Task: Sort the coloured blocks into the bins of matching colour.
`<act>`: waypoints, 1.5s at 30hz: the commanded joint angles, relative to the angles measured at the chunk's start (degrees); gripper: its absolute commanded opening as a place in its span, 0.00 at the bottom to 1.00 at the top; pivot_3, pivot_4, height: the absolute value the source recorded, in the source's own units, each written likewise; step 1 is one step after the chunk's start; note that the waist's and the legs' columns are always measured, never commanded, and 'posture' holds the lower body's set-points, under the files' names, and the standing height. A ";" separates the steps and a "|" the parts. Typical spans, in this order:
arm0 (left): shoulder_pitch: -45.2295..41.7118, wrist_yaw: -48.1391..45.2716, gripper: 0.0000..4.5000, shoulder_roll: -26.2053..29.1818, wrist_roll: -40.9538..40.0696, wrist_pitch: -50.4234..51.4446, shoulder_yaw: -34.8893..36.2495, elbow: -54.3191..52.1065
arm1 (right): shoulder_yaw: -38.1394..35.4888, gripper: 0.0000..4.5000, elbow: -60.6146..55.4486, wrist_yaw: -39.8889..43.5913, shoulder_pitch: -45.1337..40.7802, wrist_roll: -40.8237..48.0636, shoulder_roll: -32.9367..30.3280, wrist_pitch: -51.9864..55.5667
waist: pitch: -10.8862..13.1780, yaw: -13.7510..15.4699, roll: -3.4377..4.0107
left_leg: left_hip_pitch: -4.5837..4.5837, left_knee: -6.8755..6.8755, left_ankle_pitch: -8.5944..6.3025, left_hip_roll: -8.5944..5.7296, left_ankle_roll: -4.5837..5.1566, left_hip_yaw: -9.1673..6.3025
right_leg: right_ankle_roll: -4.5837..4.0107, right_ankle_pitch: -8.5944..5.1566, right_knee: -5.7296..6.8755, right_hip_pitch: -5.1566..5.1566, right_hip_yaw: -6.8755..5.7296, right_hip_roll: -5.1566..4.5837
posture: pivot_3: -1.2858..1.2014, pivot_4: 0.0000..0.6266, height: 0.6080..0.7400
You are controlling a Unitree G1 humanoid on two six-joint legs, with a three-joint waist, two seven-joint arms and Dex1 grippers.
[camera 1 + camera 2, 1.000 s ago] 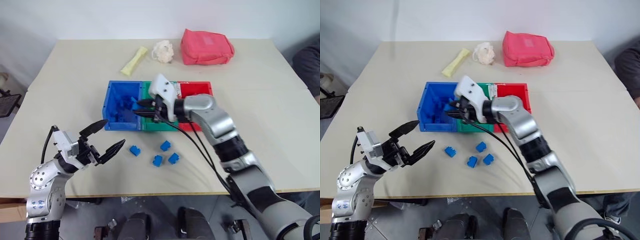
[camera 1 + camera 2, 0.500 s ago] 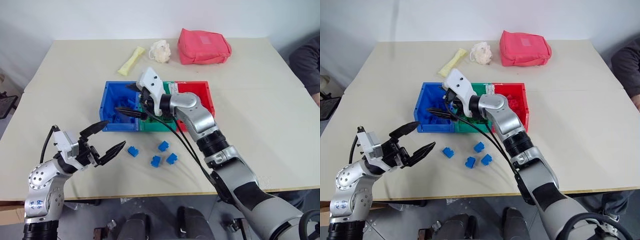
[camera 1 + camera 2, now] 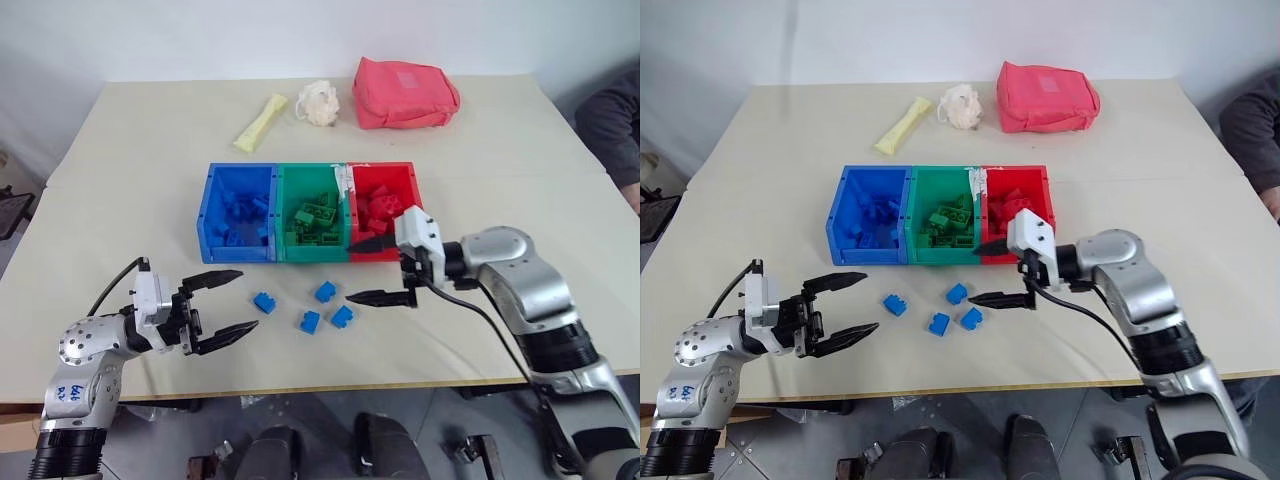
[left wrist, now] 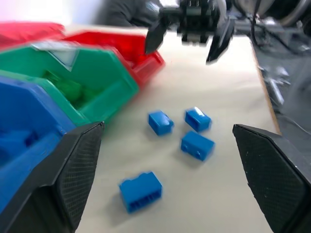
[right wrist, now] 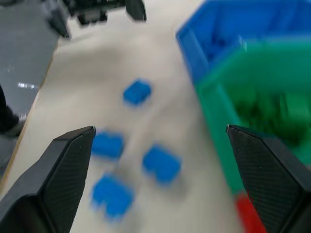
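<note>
the three joined bins sit in a row on the surface, blue, green, red, and serve as the landmark here. four blue blocks lie loose just in front of them: one before the blue bin, and three clustered before the green and red bins. more blue bricks lie in the blue bin, too jumbled to count; green bricks fill the green one, red the red.

the right end effector hovers in front of the red bin, fingers spread wide and empty, pointing toward the cluster, likely placed to take one next. the left end effector waits in front of the blue bin's outer corner, also spread and empty, aimed at the lone block.

behind the bins lie one red pouch, one white crumpled thing and one yellow packet.
</note>
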 commanded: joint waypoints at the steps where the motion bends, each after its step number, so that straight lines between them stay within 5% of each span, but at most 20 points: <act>1: 0.02 -3.38 1.00 1.69 0.81 -1.21 -0.88 1.05 | -3.57 1.00 -4.12 1.59 4.64 0.75 -6.01 0.20 | 0.00 0.25 0.00 | 0.00 0.00 0.00 -0.01 0.00 -0.01 | 0.00 0.00 -0.04 0.02 0.00 0.00 | 0.52 0.24 1.00; 5: -0.74 -7.57 1.00 3.54 1.22 -1.62 -2.26 2.78 | -8.21 1.00 -5.12 2.37 14.27 -0.98 -15.57 -2.00 | 0.00 1.48 0.00 | -0.01 0.00 -0.01 -0.02 0.01 0.00 | 0.02 0.01 -0.20 0.11 0.03 -0.07 | 0.52 0.24 1.00; 14: -2.38 -11.96 1.00 5.01 1.37 -3.36 -1.55 7.20 | -10.73 1.00 -9.33 0.23 18.38 0.69 -17.56 -0.88 | 0.00 1.52 0.00 | 0.06 0.01 -0.01 0.07 -0.02 0.01 | 0.02 0.01 -0.31 0.20 0.01 -0.08 | 0.52 0.24 1.00; 24: -2.52 -11.58 1.00 5.12 2.50 -6.45 -0.79 8.64 | -1.64 1.00 -12.19 -4.78 12.75 -2.28 -11.37 2.81 | 0.00 1.51 0.00 | 0.05 0.03 -0.01 0.06 -0.02 -0.02 | 0.02 0.02 -0.32 0.21 0.00 -0.11 | 0.52 0.24 1.00; 39: 4.95 -7.18 1.00 4.95 2.45 -7.21 0.97 2.62 | 13.51 1.00 0.31 -8.48 1.03 -13.80 2.84 -1.09 | 0.00 1.35 -0.01 | 0.03 0.03 -0.02 0.00 -0.03 -0.08 | 0.02 0.01 -0.21 0.17 -0.03 -0.04 | 0.52 0.24 1.00; 45: 6.03 -5.45 1.00 4.95 1.71 -6.48 1.49 0.84 | 13.71 0.63 -0.03 -7.12 1.54 -14.05 3.00 -2.02 | 0.00 1.34 0.00 | 0.04 0.03 -0.02 0.02 -0.04 -0.13 | 0.02 0.01 -0.19 0.18 -0.03 -0.04 | 0.52 0.24 1.00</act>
